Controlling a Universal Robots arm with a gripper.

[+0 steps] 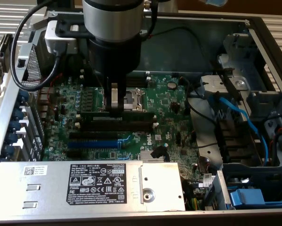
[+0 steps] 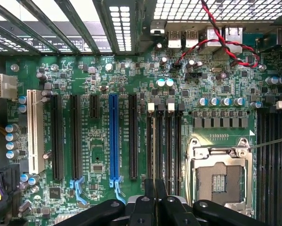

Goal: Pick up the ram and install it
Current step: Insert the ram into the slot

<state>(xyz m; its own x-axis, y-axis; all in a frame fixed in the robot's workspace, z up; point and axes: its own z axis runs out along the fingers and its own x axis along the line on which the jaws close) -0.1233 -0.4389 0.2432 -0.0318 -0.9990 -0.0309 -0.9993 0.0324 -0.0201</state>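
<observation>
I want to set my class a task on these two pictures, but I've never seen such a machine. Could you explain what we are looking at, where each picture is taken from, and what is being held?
The machine is a robot arm with a hand at its tip. It reaches down into an open computer case.

The exterior view comes from a camera off the arm and looks into the case from above. The wrist view comes from a camera on the arm's wrist and looks straight at the green board.

On the board you can see a blue slot, long black memory slots and a silver processor socket.

The hand is shut on the ram, a thin dark stick, and holds it level right over the memory slots.
</observation>
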